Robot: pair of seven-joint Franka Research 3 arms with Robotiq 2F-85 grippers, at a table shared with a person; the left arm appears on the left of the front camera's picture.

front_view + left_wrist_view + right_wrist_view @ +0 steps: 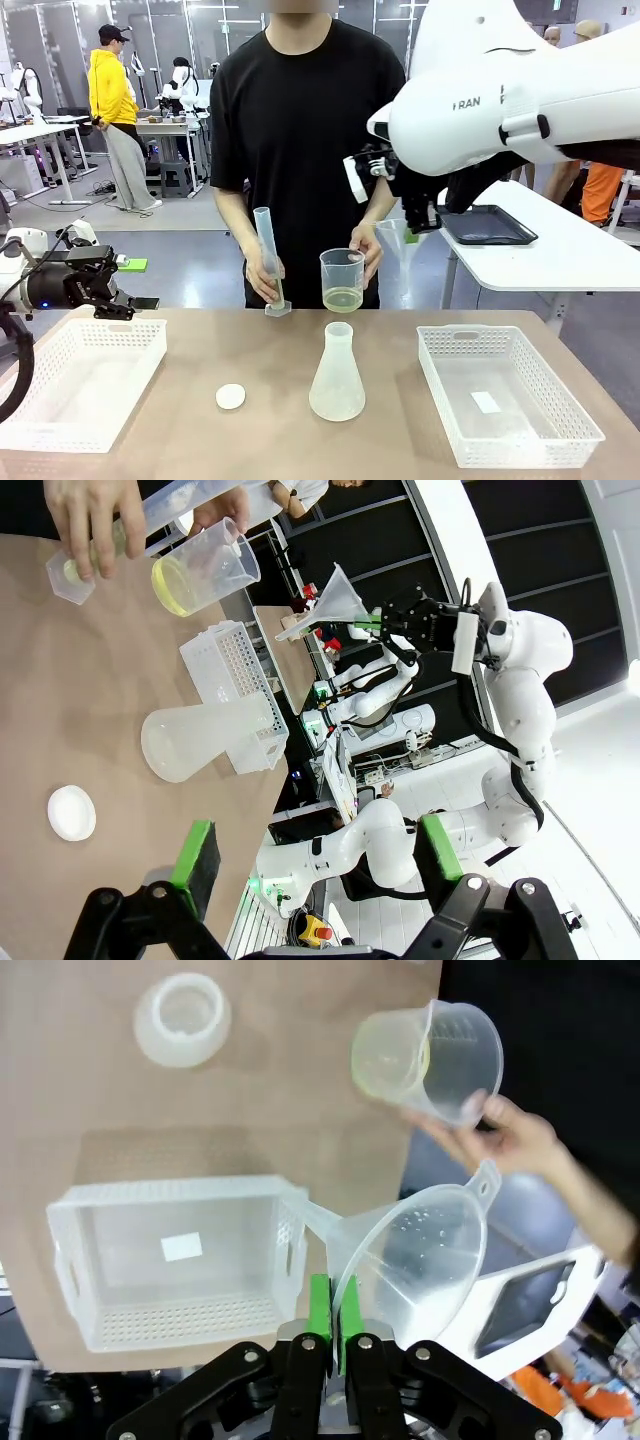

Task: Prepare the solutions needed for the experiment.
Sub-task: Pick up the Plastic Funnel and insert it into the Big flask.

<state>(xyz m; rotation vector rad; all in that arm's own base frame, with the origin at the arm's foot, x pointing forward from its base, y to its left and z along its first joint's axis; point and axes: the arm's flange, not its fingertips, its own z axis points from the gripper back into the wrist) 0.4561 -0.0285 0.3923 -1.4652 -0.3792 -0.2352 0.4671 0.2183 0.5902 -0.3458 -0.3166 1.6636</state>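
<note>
Across the table, a person's hand holds up a clear beaker (342,278) with the solutions (342,298), a shallow pale yellow-green layer, in its bottom. The person's other hand tilts a tall graduated cylinder (268,258) beside it. An empty conical flask (337,375) stands mid-table. My right gripper (420,215) hovers high at the right, shut on the rim of a clear funnel (420,1260); the beaker (430,1050) is just beyond it. My left gripper (315,855) is open and empty above the left basket's far edge, facing the beaker (205,570) and flask (195,742).
A white basket (80,385) sits at the table's left, another (510,400) holding a white slip at the right. A small white disc (231,396) lies left of the flask. A side table with a black tray (487,225) stands behind on the right.
</note>
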